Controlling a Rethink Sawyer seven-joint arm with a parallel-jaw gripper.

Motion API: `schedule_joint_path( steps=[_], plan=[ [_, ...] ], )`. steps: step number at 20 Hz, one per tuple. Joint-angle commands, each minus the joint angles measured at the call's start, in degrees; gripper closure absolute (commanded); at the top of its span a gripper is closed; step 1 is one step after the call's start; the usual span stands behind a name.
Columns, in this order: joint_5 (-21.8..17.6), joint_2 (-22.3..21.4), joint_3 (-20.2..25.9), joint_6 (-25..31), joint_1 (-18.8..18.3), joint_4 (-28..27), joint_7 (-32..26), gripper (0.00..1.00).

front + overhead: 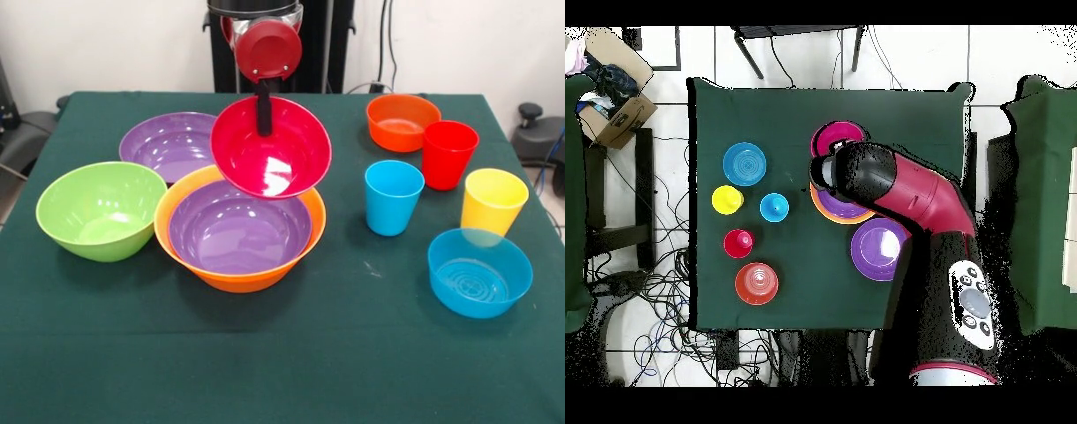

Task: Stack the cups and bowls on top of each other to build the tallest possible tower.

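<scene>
My gripper (263,124) is shut on the far rim of the pink-red bowl (275,155) and holds it tilted above the tower. The tower is the large orange bowl (238,281) with a purple bowl (238,231) nested in it. The second purple bowl (168,144) and the lime green bowl (99,210) sit to its left. On the right stand the blue cup (393,196), the red cup (448,155) and the yellow cup (493,201), with the small orange bowl (402,122) and the small blue bowl (479,271). In the overhead view the arm (905,195) hides the green bowl.
The dark green tablecloth (282,353) covers the table. The robot's pedestal (265,44) stands at the far edge. In the overhead view a cardboard box (610,105) sits off the table's upper left, and cables lie on the floor.
</scene>
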Motion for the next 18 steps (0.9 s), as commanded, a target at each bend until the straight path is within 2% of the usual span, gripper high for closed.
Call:
schedule_joint_path(
  steps=[1, 10, 18],
  plan=[
    [-3.7, 1.1, 6.3, -3.6, -1.0, 4.9, -6.3, 1.0],
    [-5.8, 3.3, 9.3, -12.8, -4.0, 7.6, -7.3, 1.0],
    [-7.6, 4.3, 13.0, -16.7, -7.5, 10.8, -7.4, 1.0]
  ],
)
